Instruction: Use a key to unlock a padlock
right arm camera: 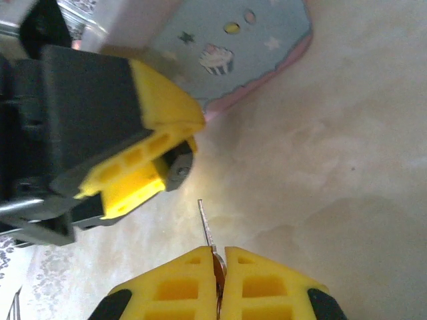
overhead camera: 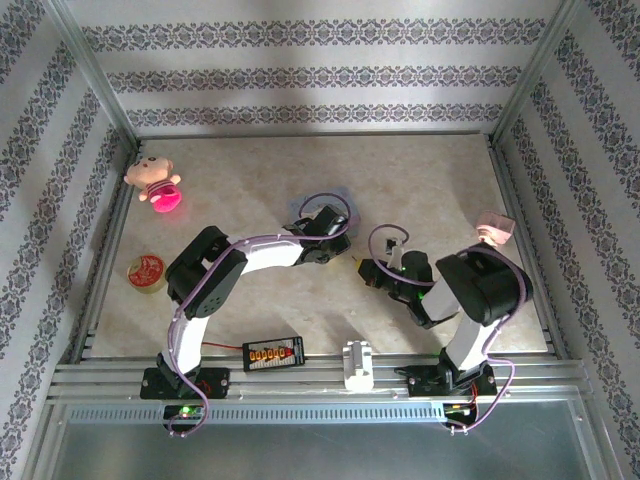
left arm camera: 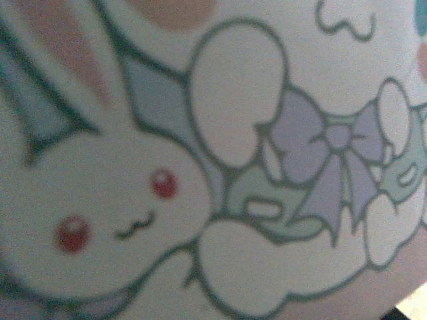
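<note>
Right claw (right arm camera: 219, 257) tight around key (right arm camera: 205, 223)

The top external camera looks down from high above the near edge of the table (overhead camera: 430, 180), taking in the whole surface, with the pale blue tin (overhead camera: 296, 208) near mid-frame. The left wrist camera sits very close to the tin (left arm camera: 267, 100), facing its printed rabbit (left arm camera: 113, 200). The right wrist camera hangs low beside the tin (right arm camera: 247, 47), looking past the right gripper (right arm camera: 219, 257), pinched on the key (right arm camera: 205, 223). All three views share the tin.
</note>
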